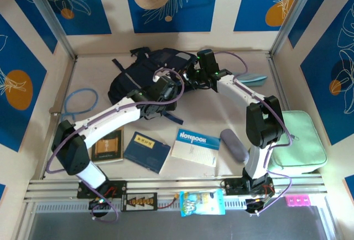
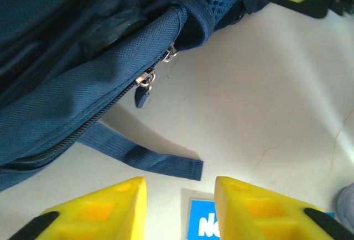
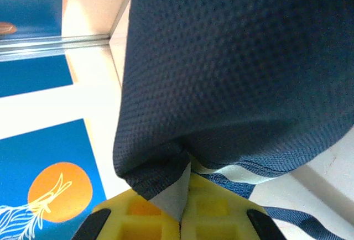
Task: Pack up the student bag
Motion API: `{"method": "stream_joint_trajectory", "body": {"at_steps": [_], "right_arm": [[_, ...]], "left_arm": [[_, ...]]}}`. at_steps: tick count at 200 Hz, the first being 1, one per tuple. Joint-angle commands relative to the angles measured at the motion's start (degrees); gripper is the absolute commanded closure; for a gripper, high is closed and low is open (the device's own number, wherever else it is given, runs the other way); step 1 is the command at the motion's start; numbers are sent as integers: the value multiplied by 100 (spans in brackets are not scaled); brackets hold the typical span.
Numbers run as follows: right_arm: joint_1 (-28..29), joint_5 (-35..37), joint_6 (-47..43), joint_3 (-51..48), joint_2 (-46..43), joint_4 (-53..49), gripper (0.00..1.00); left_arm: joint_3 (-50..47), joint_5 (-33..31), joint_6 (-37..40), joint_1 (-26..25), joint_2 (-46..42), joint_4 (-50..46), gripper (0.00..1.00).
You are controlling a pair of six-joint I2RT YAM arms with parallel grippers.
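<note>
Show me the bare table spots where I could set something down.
Bare table lies between the student bag, the right arm and the Notebook, and in the far-left corner behind the blue cable loop. The near row is crowded: dark book, navy booklet, Notebook, grey case, mint-green case.

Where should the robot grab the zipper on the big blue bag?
Pinch the little blue tab hanging off the zipper, not the cloth of the bag. The tab dangles loose over the table, so the open left tool can come in from the table side and close on its flat faces.
</note>
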Motion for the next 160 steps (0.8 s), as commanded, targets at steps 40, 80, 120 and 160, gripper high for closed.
{"method": "stream_joint_trajectory", "body": {"at_steps": [40,80,120,160], "right_arm": [[16,-1096,246,56,-363,613,100],[0,-1188,333,51,-367,690,100],[-14,-1212,366,32,-368,686,100],[-36,-1389,534,-85,-363,899,100]], "left_arm": [[497,-895,-440,-6,414,-337,76],[704,-1506,-168,-3,824,-520,79],[822,-1721,-34,13,1014,-426,79],[879,-1822,195,31,1057,-278,78]]}}
